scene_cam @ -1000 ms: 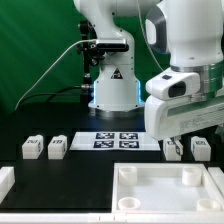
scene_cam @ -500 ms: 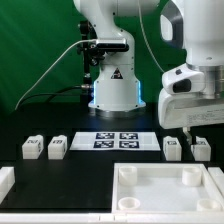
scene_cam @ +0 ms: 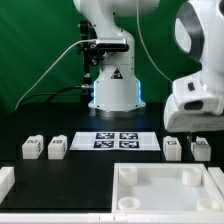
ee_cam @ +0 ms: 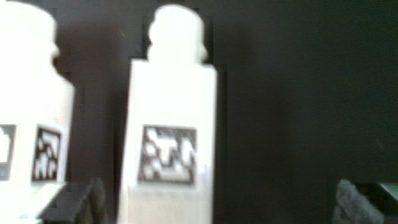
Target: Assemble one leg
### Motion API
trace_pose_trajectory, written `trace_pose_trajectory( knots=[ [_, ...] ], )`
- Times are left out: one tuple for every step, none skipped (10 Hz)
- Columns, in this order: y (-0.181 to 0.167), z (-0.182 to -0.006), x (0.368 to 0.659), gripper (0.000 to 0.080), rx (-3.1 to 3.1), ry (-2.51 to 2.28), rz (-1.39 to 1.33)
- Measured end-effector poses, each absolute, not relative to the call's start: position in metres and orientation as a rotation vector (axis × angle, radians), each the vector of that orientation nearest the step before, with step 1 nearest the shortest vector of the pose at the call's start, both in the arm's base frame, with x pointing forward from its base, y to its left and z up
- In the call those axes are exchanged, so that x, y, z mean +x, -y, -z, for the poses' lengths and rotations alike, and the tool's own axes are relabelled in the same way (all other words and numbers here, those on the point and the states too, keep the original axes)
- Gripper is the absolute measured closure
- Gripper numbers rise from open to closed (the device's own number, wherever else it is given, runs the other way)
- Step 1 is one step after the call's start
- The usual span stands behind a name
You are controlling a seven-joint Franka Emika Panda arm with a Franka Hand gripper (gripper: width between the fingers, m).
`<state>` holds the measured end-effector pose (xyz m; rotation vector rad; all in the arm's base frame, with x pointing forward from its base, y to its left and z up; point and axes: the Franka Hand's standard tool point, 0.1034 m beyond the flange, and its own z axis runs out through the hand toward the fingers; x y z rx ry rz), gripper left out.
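Exterior view: a black table [scene_cam: 100,170] with white parts laid out on it; the robot works over its right side.
Arm: the white arm [scene_cam: 200,95] hangs with its wrist above the two blocks on the right.
Panel: the large flat panel [scene_cam: 165,185] with corner sockets lies nearest, right of centre.
Marker board: the marker board [scene_cam: 117,140] lies flat mid-table, in front of the robot's base.
Spare blocks: the far-left block [scene_cam: 33,148] and its twin [scene_cam: 57,147] sit side by side, well apart from the arm.
Leg: the leg [ee_cam: 173,130] lies tag-up and fills the wrist view, with a knob at one end. I judge it to be either the inner right block [scene_cam: 172,147] or the outer right block [scene_cam: 200,148], but cannot tell which.
Neighbour: the neighbouring leg [ee_cam: 32,110] lies just beside it, across a dark gap.
Gripper: the gripper [ee_cam: 217,205] has its fingers spread wide and holds nothing.
Handling: the leg is probably light, stiff, smooth plastic that could slip. Pinch it across the long flat sides at mid-body, clear of the knob and the neighbour.
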<state>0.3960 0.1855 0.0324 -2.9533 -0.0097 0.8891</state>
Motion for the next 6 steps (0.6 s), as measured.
trace_pose_trajectory(
  knots=[
    [-0.185,-0.032,0.395,0.015,-2.927,0.007,-0.982],
    [-0.183,-0.034,0.39,0.015,-2.867,0.025,-1.171],
    [-0.183,-0.032,0.391,0.015,-2.817,0.032,-1.292],
    [-0.185,-0.028,0.395,0.015,-2.808,0.03,-1.302],
    [-0.185,-0.028,0.394,0.015,-2.813,0.03,-1.292],
    [-0.185,-0.023,0.389,0.015,-2.814,0.031,-1.295]
  ],
)
